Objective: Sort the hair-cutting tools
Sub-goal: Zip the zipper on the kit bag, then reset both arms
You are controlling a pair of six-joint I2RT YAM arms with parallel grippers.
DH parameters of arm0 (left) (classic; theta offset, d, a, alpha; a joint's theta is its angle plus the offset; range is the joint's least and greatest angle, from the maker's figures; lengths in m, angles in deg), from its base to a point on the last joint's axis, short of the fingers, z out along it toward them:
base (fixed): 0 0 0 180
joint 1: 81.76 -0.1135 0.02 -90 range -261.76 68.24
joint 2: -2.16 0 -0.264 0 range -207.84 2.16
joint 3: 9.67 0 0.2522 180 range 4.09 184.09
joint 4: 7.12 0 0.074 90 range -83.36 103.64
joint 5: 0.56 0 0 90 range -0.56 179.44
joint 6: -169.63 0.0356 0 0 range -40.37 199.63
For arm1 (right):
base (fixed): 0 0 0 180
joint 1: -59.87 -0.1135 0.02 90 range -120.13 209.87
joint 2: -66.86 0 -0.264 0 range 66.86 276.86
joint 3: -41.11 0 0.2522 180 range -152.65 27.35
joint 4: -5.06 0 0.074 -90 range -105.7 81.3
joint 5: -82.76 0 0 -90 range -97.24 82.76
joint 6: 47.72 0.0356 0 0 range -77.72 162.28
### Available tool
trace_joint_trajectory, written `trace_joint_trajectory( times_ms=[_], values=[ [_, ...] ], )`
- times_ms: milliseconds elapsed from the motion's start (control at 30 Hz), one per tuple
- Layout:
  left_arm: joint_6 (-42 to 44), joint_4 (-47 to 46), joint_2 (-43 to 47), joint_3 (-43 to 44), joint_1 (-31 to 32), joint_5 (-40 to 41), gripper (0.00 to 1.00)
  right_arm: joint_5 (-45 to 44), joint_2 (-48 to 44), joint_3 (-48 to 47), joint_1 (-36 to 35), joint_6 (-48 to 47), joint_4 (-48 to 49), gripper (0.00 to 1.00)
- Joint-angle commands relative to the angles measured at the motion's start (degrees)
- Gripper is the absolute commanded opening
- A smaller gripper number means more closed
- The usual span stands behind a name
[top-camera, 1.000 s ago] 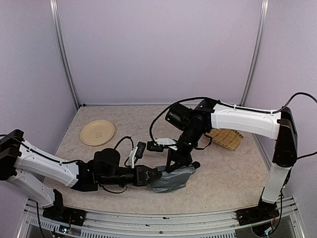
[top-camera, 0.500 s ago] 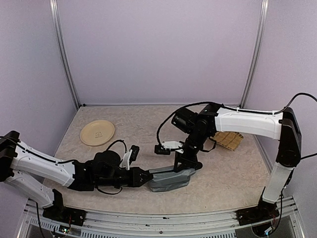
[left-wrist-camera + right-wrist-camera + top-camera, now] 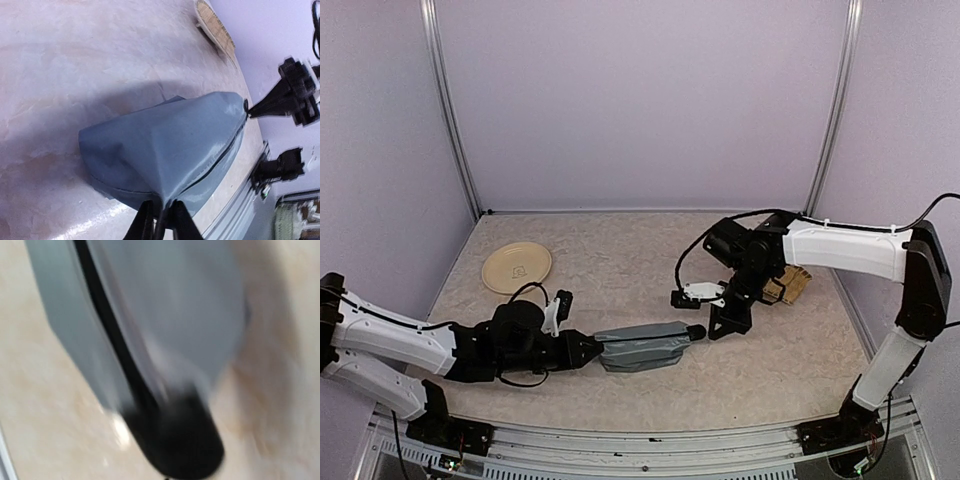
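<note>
Now: left pincer (image 3: 161, 217) clamped onto near edge of grey pouch (image 3: 640, 346), which lies on worktop (image 3: 620, 260) — black tab sits at its far end, just beside right pincer (image 3: 720, 328), opening unreadable.

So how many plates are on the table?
1. The round beige plate lies at the far left of the table, apart from the grey zip pouch. Part of the table is covered, so another could be hidden.

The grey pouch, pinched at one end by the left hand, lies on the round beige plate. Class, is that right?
No: the grey pouch lies on the table, apart from the plate, as the top external view shows. The left hand does pinch it.
</note>
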Motion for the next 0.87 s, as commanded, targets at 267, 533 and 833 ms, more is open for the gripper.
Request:
trace_joint_trajectory(
  times_ms=[267, 533, 833],
  values=[
    [10.4, 29.4, 3.3, 18.2, -0.5, 18.3, 0.73, 1.5, -8.4, -4.7, 9.8, 0.4, 2.4, 0.72],
    [21.8, 43.5, 9.2, 28.6, -4.9, 31.0, 0.99, 4.1, -22.2, 10.6, 30.4, 10.0, 29.5, 1.0],
    [30.0, 40.2, 16.0, 28.1, -11.5, 36.1, 0.99, -0.4, -35.9, 20.7, 32.9, 17.8, 44.0, 0.99]
  ],
)
